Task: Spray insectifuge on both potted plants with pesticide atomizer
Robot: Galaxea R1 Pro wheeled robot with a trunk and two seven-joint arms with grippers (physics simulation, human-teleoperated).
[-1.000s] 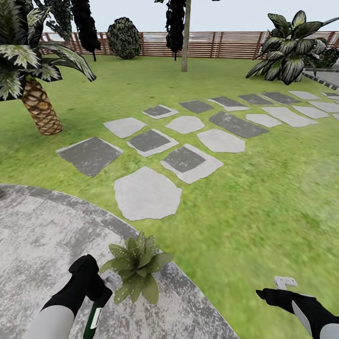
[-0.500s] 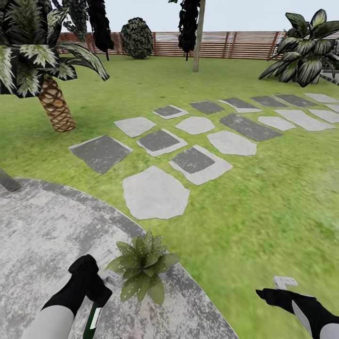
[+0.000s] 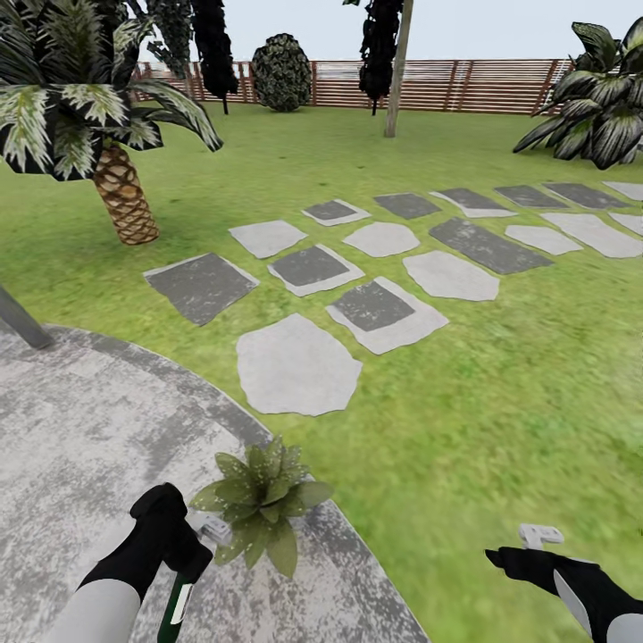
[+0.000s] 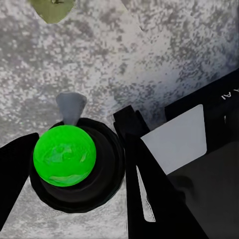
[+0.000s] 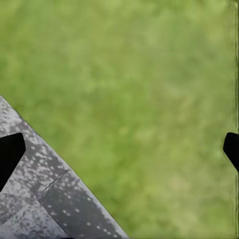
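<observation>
The left gripper (image 3: 183, 558) has its jaws closed around the pesticide atomizer (image 3: 179, 603), while the right gripper (image 3: 536, 546) holds nothing, its jaws spread wide.

In the head view, the left gripper sits low over the round grey patio (image 3: 80, 429), with the atomizer's dark green body and white label hanging below the black fingers and its grey spray head poking toward a potted plant (image 3: 259, 500). That plant, a low rosette of broad green leaves, stands at the patio's edge just beside the gripper; its pot is hidden under the leaves. The right gripper hangs over the lawn (image 3: 500, 393), well apart from the plant. Beyond the patio, grey stepping stones (image 3: 295, 364) trail across the grass to the far right. A palm (image 3: 121, 192) with a scaly brown trunk stands at the far left, a dark slanted post (image 3: 20, 320) meets the patio's left rim, and a broad-leaved shrub (image 3: 598, 112) fills the far right corner. A brown slat fence (image 3: 464, 85) closes off the back, with a thin trunk (image 3: 396, 80) and a round bush (image 3: 281, 73) before it.

In the left wrist view, the atomizer (image 4: 67, 159) is seen end-on, bright green inside a dark ring, its grey nozzle (image 4: 71, 107) pointing over speckled paving, with black fingers (image 4: 149, 184) pressing its side. A leaf tip (image 4: 52, 7) shows at the frame's edge.

In the right wrist view, two black fingertips (image 5: 10, 152) stand far apart at opposite edges above grass (image 5: 134, 89) and a patch of paving (image 5: 50, 199).
</observation>
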